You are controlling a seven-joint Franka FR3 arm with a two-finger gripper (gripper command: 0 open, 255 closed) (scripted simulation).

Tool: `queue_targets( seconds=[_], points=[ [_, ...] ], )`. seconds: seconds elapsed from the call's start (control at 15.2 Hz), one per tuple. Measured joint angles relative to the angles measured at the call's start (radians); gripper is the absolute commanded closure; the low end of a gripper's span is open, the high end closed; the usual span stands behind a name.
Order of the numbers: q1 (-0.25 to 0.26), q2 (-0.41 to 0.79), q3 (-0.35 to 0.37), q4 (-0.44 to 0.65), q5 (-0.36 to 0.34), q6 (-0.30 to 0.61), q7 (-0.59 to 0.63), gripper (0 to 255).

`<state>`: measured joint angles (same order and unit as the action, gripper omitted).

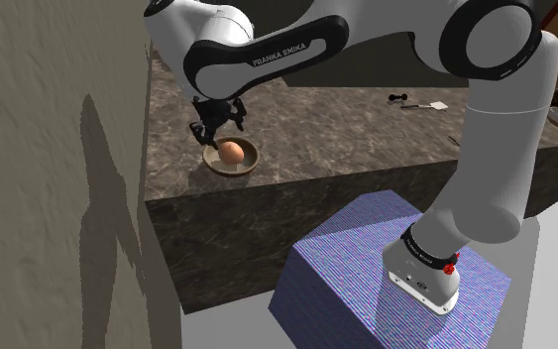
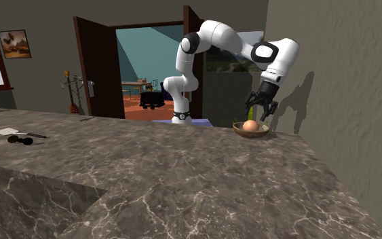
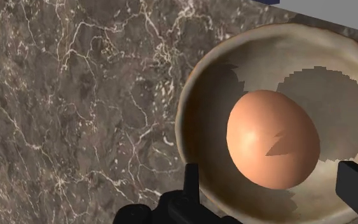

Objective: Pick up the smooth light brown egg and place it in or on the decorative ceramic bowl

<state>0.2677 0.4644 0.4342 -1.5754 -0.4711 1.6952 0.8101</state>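
A smooth light brown egg (image 1: 231,152) (image 2: 250,125) (image 3: 273,140) lies inside a shallow beige bowl (image 1: 252,161) (image 2: 262,130) (image 3: 193,102) on the dark marble counter (image 1: 316,129). My black gripper (image 1: 215,129) (image 2: 260,108) (image 3: 273,181) hovers just above the bowl and is open. In the wrist view its fingertips (image 3: 191,178) stand apart on either side of the egg, and neither touches it. The hand's shadow falls across the egg and the bowl's inside.
A plain wall (image 1: 49,149) rises close beside the bowl. Small black objects (image 1: 397,97) and a white card (image 1: 437,105) lie far off on the counter. The blue patterned stand (image 1: 366,268) sits below the counter's edge. An open doorway (image 2: 148,75) shows behind the arm.
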Motion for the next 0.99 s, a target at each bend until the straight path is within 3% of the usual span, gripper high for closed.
queue_targets(
  seconds=[0.26, 0.59, 0.99],
  points=[
    [0.000, 0.000, 0.000, 0.000, 0.000, 0.000, 0.000, 0],
    [0.032, 0.009, 0.008, 0.114, 0.008, -0.105, -0.012, 0],
    [0.039, 0.016, 0.009, 0.142, 0.007, -0.127, -0.015, 0]
  ],
)
